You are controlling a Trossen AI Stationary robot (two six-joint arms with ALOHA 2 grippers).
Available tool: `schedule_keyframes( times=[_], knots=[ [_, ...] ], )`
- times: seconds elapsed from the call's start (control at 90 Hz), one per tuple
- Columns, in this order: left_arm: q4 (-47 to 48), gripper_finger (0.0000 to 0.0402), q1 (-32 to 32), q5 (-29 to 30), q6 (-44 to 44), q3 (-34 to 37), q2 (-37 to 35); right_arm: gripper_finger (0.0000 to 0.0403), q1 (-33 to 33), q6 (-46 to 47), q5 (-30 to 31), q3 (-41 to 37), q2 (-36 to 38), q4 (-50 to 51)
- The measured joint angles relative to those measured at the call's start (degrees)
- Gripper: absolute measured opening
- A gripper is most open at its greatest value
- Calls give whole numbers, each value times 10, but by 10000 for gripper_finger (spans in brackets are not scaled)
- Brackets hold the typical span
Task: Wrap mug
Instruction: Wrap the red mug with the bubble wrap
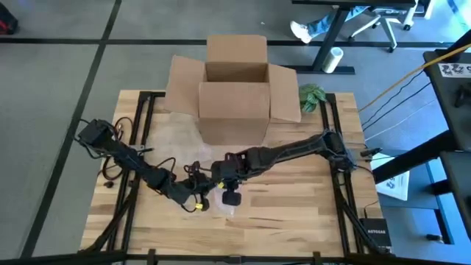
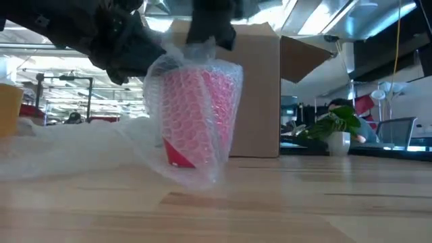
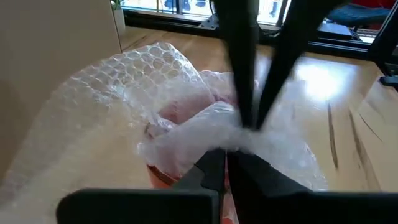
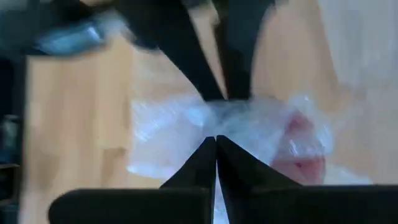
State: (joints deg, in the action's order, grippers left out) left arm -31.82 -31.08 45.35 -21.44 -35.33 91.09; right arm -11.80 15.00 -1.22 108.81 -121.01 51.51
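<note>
Bubble wrap already covers the red mug on all the sides that show, so the wrapping looks mostly done; what seems left is to close the loose plastic gathered above the mug and to tidy the long tail of sheet that lies on the worktop beside it. I judge the step in hand is pulling the top ends together. No tape shows, so I cannot tell if the bundle will hold by itself.

Seen from the low camera, the mug stands with its long axis nearly upright, a little tilted, the wider end up and the narrow end down. Its lower edge seems just above or barely touching the wood; I cannot tell which. It is in front of the cardboard box, toward the near edge of the worktop.

Both hands meet over the mug. The left hand has its fingers pressed together on the bunched wrap at the top. The right hand comes from the other side and is also closed, pinching the same gathered plastic.

Behind and to the side of the box stands a small green plant
</note>
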Motion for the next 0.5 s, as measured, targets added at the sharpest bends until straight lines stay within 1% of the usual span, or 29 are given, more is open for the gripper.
schedule_keyframes(
  times=[0.078, 0.256, 0.356, 0.422, 0.5],
  knots=[
    [-12, 0, -11, 1, 24, 1, -5, 0, 5, 0, -4, -14, 0, -11],
    [-9, 0, -54, 4, 28, 0, -51, 0, 17, -3, -22, -36, 0, -58],
    [16, 0, -84, 32, 24, 0, -69, 0, 22, -16, -40, -54, 0, -70],
    [47, 0, -101, 56, 0, 0, -78, 0, 23, -20, -57, -66, -7, -85],
    [102, 0, -114, 63, -55, 0, -80, 0, 26, -31, -79, -83, -14, -83]
  ],
)
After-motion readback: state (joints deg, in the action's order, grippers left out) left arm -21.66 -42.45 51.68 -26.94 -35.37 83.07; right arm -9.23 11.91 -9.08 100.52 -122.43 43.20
